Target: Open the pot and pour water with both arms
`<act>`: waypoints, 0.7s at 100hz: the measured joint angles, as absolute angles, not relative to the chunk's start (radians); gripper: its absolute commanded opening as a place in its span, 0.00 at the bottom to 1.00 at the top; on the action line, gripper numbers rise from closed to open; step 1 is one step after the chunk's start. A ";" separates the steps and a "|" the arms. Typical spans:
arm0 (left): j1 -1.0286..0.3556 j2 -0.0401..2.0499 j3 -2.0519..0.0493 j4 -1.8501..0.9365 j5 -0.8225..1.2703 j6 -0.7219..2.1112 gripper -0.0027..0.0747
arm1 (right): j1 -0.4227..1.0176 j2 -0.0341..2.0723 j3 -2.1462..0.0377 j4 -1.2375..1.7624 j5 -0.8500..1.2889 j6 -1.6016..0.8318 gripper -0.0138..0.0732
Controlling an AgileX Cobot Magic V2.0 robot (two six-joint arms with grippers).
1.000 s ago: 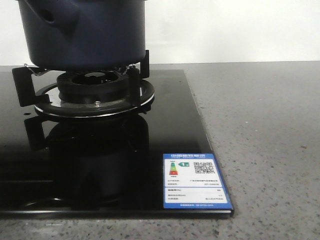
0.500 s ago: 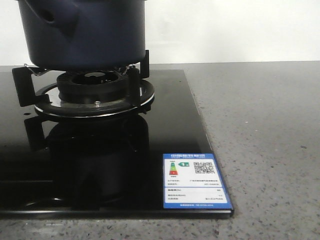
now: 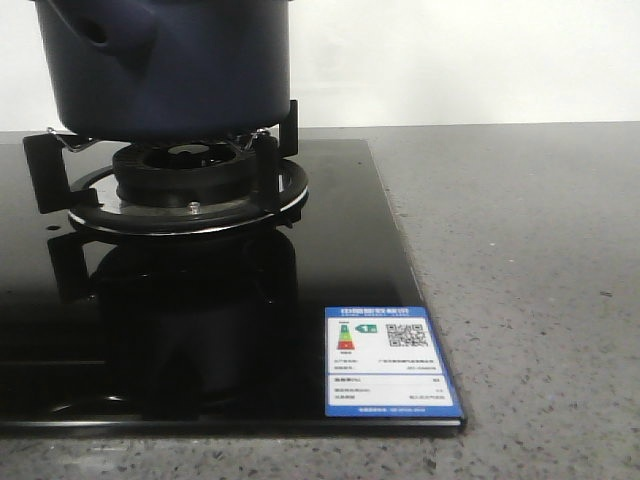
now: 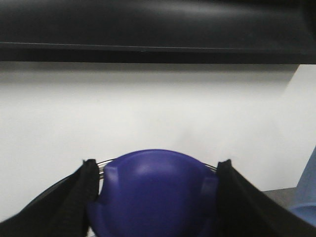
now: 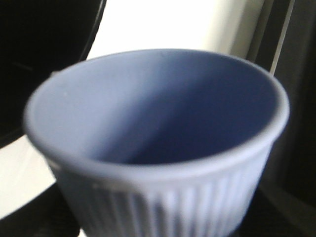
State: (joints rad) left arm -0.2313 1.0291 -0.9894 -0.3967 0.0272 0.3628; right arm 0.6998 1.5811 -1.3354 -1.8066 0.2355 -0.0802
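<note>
Blue-bordered label point(image 3: 392, 362) on black hob point(image 3: 330, 250): QR code, coloured rating arrows; print too small to read.

The pot point(image 3: 170, 65) is cut off by the front view's top edge; the ribbed cup point(image 5: 158, 148) is blurred.

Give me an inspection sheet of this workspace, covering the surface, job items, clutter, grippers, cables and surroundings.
Surface: grey speckled countertop with a black glass hob set on it.
Job's things: dark blue pot sits on the burner grate; its top is out of the front view.
Clutter: blue energy label on the hob's near right corner.
Grippers: left gripper closed around a rounded blue knob; right gripper fills its view with a pale blue ribbed cup, fingers blurred at the bottom corners.
Cables: nothing seen.
Surroundings: plain white wall behind.
</note>
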 measured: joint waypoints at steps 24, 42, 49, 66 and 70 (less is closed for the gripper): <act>-0.231 1.029 -0.989 -0.397 0.027 0.363 0.51 | 0.700 1.563 -1.335 -1.807 0.319 0.284 0.56; -0.231 1.029 -0.989 -0.397 0.027 0.363 0.51 | 0.700 1.487 -1.335 -1.709 0.484 0.585 0.56; -0.231 1.029 -0.989 -0.397 0.025 0.363 0.51 | 0.700 1.445 -1.335 -1.591 0.547 0.662 0.56; -0.231 1.029 -0.989 -0.397 0.025 0.363 0.51 | 0.624 1.319 -1.294 -1.252 0.596 0.768 0.56; -0.231 1.029 -0.989 -0.397 0.023 0.363 0.51 | 0.598 1.284 -1.257 -1.215 0.587 0.796 0.56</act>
State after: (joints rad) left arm -0.2313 1.0291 -0.9894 -0.3967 0.0234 0.3628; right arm 0.5984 1.2842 -1.2575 -1.2145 0.5870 0.7956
